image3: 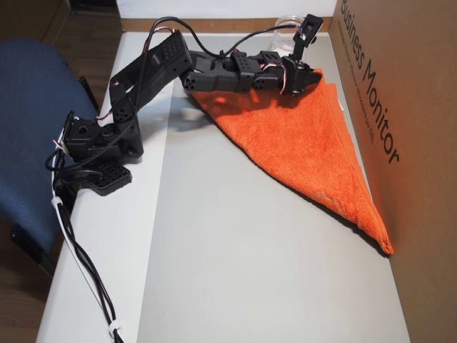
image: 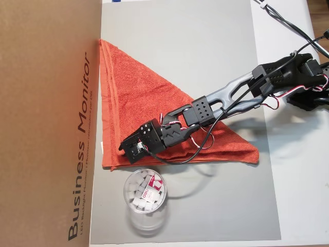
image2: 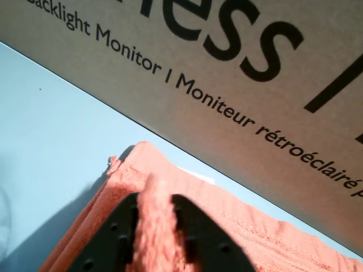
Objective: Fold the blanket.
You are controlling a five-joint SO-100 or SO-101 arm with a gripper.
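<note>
- Wrist view: the jaws are closed on a raised ridge of the blanket (image2: 156, 226); orange terry cloth is pinched between the two black fingers (image2: 207, 241).
- The gripper (image: 128, 149) sits at the blanket's corner nearest the cardboard box (image: 46, 123), seen in an overhead view.
- The blanket (image: 139, 98) lies folded into a triangle on the grey mat (image: 205, 51), spreading out behind and to both sides of the jaws, one long edge running along the box.
- The clear plastic jar (image: 145, 194) stands on the mat just beside the jaws, apart from the blanket's hem.
- The arm (image3: 214, 71) reaches across the blanket from its base on the white tabletop (image3: 107, 236).
- Ahead of the jaws, the box face carries printed lettering.
</note>
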